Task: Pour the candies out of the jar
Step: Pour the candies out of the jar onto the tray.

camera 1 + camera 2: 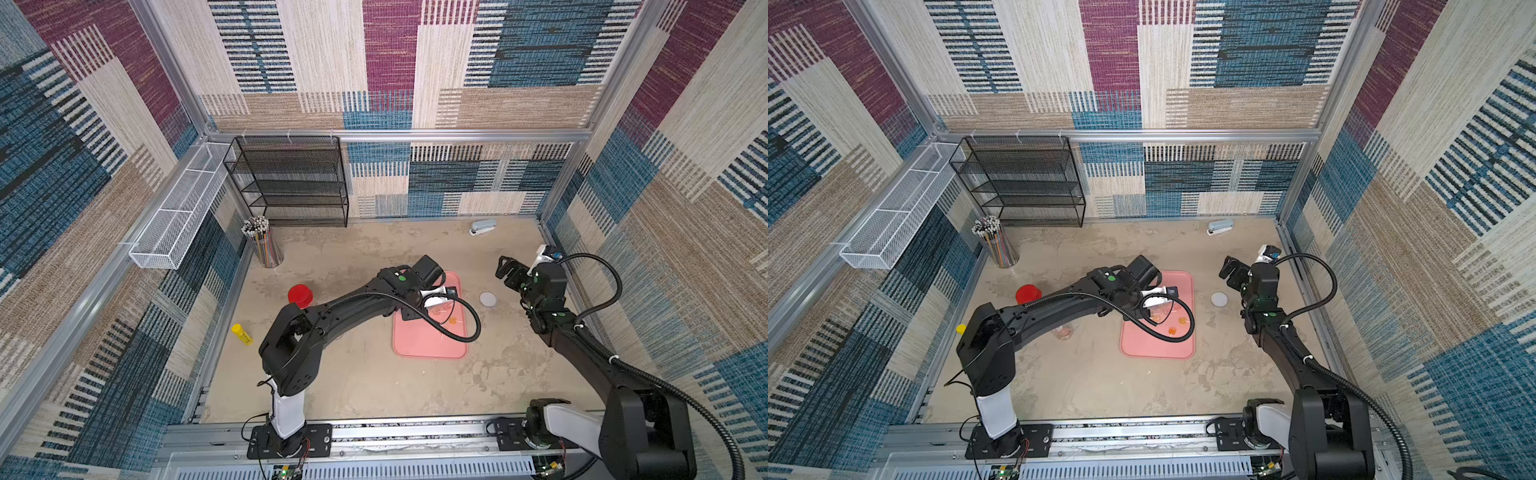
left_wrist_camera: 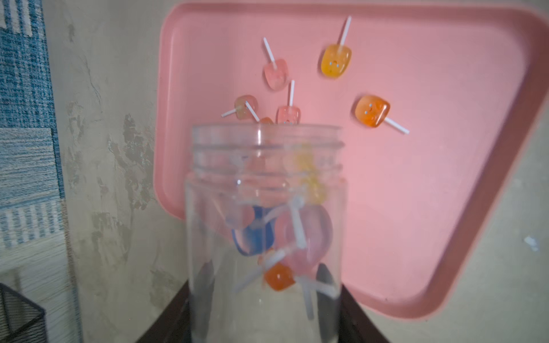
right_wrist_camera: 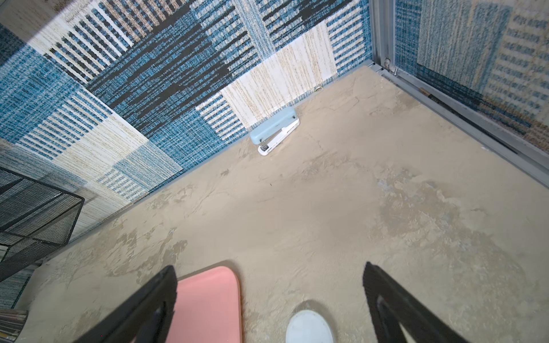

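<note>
My left gripper (image 2: 266, 314) is shut on a clear plastic jar (image 2: 267, 178), with a dark finger on each side of its body. The jar is tipped with its open mouth over the pink tray (image 2: 430, 148). Several candies (image 2: 335, 61), orange and pink heads on white sticks, lie on the tray beyond the mouth. More candies (image 2: 279, 276), blue, pink, orange and yellow, are blurred inside the jar. In both top views the left gripper (image 1: 436, 299) hangs over the tray's far end (image 1: 1154, 349). My right gripper (image 3: 269, 268) is open and holds nothing, right of the tray.
A white round lid (image 1: 488, 298) lies between the tray and the right gripper (image 1: 505, 268). A red cap (image 1: 300, 295), a yellow tube (image 1: 241, 333) and a pencil cup (image 1: 264, 245) stand at the left. A black mesh shelf (image 1: 291, 183) and a stapler (image 1: 483, 227) stand along the back wall.
</note>
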You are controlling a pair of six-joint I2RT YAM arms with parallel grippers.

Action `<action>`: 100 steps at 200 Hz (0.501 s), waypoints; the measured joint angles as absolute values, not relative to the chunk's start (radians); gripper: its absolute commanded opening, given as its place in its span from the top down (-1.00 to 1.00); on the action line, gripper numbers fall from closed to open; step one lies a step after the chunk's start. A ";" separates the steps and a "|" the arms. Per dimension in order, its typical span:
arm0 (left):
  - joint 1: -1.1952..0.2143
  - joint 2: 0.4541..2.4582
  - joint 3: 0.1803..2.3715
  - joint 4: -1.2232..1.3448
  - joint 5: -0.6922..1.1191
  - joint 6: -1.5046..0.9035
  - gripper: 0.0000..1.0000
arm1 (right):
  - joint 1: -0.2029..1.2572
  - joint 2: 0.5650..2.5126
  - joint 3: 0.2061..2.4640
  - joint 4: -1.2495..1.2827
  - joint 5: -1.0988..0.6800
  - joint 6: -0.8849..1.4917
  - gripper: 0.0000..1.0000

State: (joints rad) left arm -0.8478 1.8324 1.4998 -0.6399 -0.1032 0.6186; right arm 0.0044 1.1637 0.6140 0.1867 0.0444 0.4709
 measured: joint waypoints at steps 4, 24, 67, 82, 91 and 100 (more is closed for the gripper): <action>-0.839 1.818 1.481 -0.619 -0.076 0.604 1.00 | 0.004 1.163 0.614 0.187 0.044 0.471 -0.99; -0.795 1.745 1.380 -0.489 0.046 0.531 1.00 | 0.004 1.163 0.614 0.187 0.044 0.472 -0.99; -0.724 1.627 1.185 -0.166 0.306 0.368 1.00 | 0.004 1.163 0.614 0.186 0.035 0.482 -0.99; -0.713 1.617 1.169 -0.105 0.345 0.344 1.00 | 0.004 1.163 0.614 0.186 0.035 0.482 -0.99; -0.714 1.617 1.177 -0.093 0.356 0.337 1.00 | 0.004 1.163 0.614 0.186 0.035 0.483 -0.99; -0.715 1.623 1.207 -0.111 0.363 0.337 1.00 | 0.004 1.163 0.614 0.186 0.035 0.486 -0.99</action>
State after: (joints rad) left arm -0.7155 1.6234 1.2068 -0.1112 0.3626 0.3374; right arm 0.0044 1.1625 0.6144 0.1860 0.0345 0.4862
